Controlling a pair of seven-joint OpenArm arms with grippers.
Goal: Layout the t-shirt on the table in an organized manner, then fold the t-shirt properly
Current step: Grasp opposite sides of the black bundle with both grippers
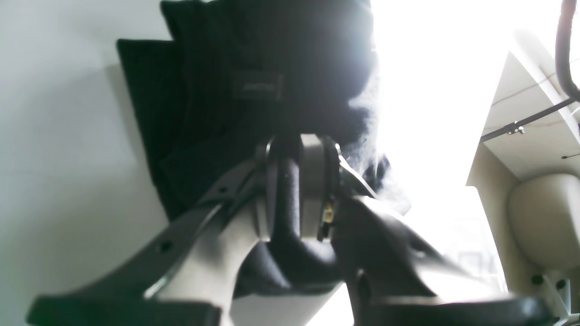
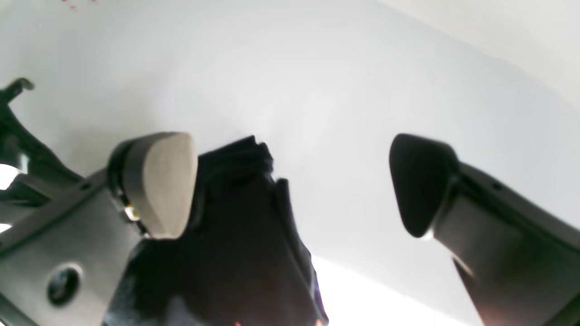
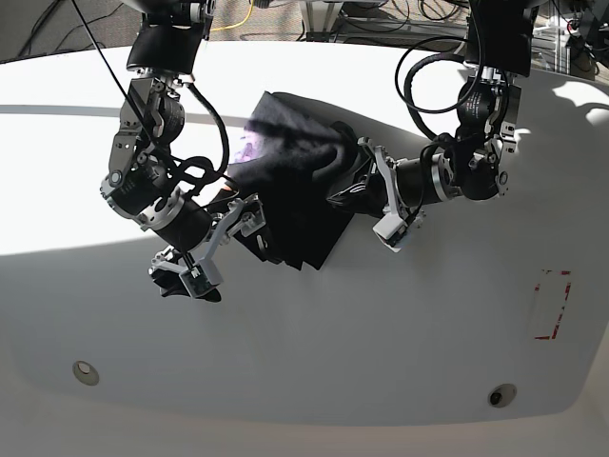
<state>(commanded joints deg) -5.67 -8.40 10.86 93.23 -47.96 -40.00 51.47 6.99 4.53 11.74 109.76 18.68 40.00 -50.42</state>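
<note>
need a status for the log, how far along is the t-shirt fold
Early. Nothing looks done: the t-shirt is bunched, not spread on the table. In hand: the left gripper is shut on it; the right gripper is open beside it. Left: laying flat, then folding.

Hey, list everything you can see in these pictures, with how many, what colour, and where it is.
shirt: one, black, bunched mid-table between the arms, a purple patch showing near its far edge.
table: one, white, fills the base view.
discs: two, metal, near the table's front edge, left and right.
red mark: one dashed rectangle, at the table's right side in the base view.
cables: several, dark and yellow, beyond the far edge.
left tool: one, black and grey, shut on the shirt.
right tool: one, black and grey, open beside the shirt's edge.
</note>
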